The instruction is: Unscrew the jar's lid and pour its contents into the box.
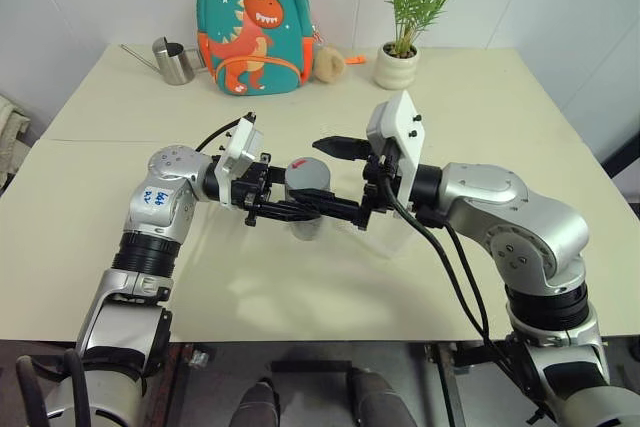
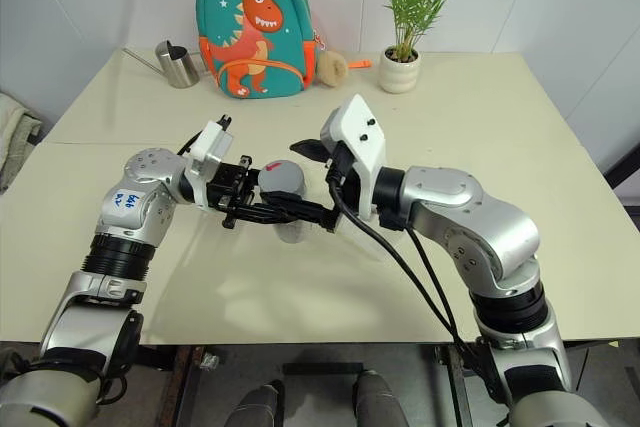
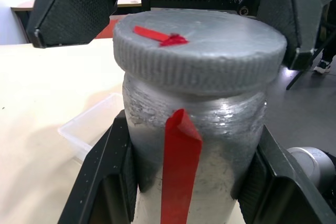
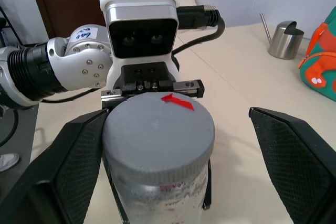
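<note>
My left gripper (image 1: 297, 203) is shut on the body of the jar (image 3: 210, 145), a greyish cylinder with a strip of red tape, and holds it upright above the table. The grey ribbed lid (image 1: 308, 176) with a small red mark sits on the jar's neck. From the opposite side, my right gripper (image 4: 176, 114) stands open with one finger on each side of the lid. One finger (image 4: 68, 166) is close beside the lid; the other is well clear of it. The clear box (image 1: 392, 237) lies on the table under my right wrist. The contents are hidden inside the jar.
At the table's back stand a teal dinosaur backpack (image 1: 252, 22), a steel watering can (image 1: 176, 62), a small plush toy (image 1: 328, 65) and a potted plant (image 1: 399, 59). The cream table (image 1: 300, 287) has open surface in front of and beside the arms.
</note>
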